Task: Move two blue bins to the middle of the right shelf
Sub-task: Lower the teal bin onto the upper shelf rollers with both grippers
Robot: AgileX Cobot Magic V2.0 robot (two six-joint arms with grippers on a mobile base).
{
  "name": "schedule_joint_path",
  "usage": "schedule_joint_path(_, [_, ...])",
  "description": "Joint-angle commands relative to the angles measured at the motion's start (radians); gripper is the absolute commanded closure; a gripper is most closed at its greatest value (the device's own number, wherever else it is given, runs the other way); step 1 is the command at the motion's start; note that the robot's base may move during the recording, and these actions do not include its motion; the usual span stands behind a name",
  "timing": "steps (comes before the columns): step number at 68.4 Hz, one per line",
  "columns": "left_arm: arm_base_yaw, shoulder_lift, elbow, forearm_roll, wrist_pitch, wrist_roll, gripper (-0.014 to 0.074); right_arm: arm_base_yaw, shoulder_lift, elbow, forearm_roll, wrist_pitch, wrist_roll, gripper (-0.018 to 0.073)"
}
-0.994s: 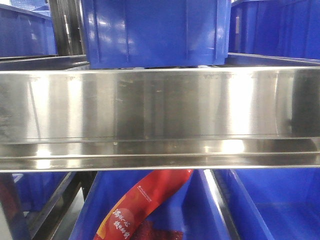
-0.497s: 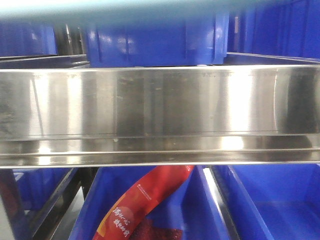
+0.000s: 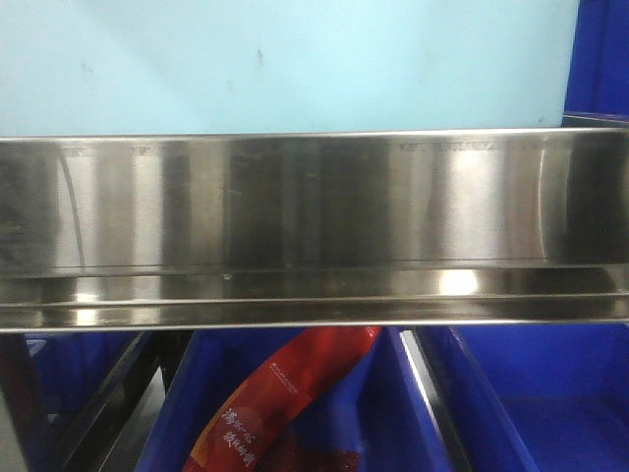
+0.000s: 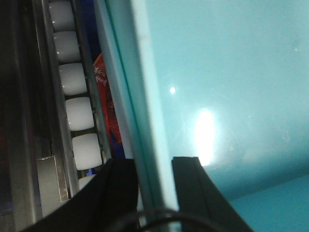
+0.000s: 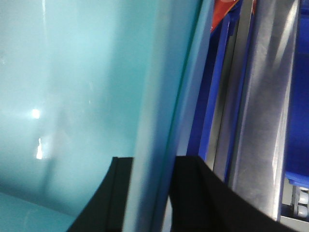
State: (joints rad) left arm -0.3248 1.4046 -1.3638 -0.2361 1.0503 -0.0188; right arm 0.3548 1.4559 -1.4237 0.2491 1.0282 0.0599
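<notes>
A pale sky-blue bin (image 3: 295,64) fills the top of the front view, just above the steel shelf rail (image 3: 314,202). My left gripper (image 4: 153,164) is shut on the bin's left wall (image 4: 145,96), one black finger inside and one outside. My right gripper (image 5: 150,164) is shut on the bin's right wall (image 5: 164,96) in the same way. The bin's smooth inside (image 4: 231,87) shows in the left wrist view and also in the right wrist view (image 5: 72,87). Only one pale bin is in view.
Dark royal-blue crates stand below the rail (image 3: 531,393) and at the top right (image 3: 600,59). A red packet (image 3: 285,403) lies in a lower crate. White rollers (image 4: 77,111) run along the shelf on the left. A steel shelf rail runs close on the right.
The pale blue bin has come down from the top of the front view and now hides the dark blue crate behind the rail.
</notes>
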Motion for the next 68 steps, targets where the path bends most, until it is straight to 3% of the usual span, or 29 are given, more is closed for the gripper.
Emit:
schedule_joint_path(1, [0.001,-0.009,-0.004,0.001,-0.03,0.019,0.0549,-0.004,-0.01,-0.004,-0.033,-0.042,-0.023,0.0501])
schedule_joint_path(11, [0.001,-0.009,-0.004,0.001,-0.035,0.019,0.0311,-0.004,-0.01,-0.004,-0.033,-0.042,-0.023,0.0147])
schedule_joint_path(16, [0.001,-0.009,-0.004,0.001,-0.039,0.019,0.02,-0.004,-0.01,-0.004,-0.033,-0.042,-0.023,0.0032])
schedule_joint_path(19, [0.001,-0.009,-0.004,0.001,-0.042,0.019,0.0128,-0.004,-0.01,-0.004,-0.033,-0.042,-0.023,-0.0013])
schedule_joint_path(24, [0.001,-0.014,-0.007,0.001,-0.046,0.019,0.0015,-0.004,-0.015,-0.004,-0.035,-0.042,-0.023,-0.0008])
schedule_joint_path(28, [0.001,-0.017,-0.018,0.001,-0.041,0.019,-0.002,-0.004,-0.024,-0.011,-0.045,-0.042,-0.023,0.0001])
schedule_joint_path(40, [0.001,-0.07,-0.064,0.003,-0.043,0.019,-0.0012,-0.004,-0.073,-0.048,-0.085,-0.043,-0.023,0.0057])
schedule_joint_path(50, [0.001,-0.152,-0.073,0.031,-0.068,0.019,0.0034,-0.004,-0.145,-0.063,-0.129,-0.065,-0.023,0.0241])
schedule_joint_path(58, [0.001,-0.229,-0.068,0.064,-0.073,0.019,0.0216,-0.004,-0.206,-0.054,-0.192,-0.067,-0.023,0.0492])
schedule_joint_path(64, [0.001,-0.3,-0.03,0.099,-0.099,0.011,0.0442,-0.004,-0.258,-0.018,-0.207,-0.086,-0.023,0.0697])
schedule_joint_path(68, [0.001,-0.347,0.008,0.114,-0.13,0.007,0.0575,-0.004,-0.296,0.036,-0.214,-0.124,-0.018,0.0718])
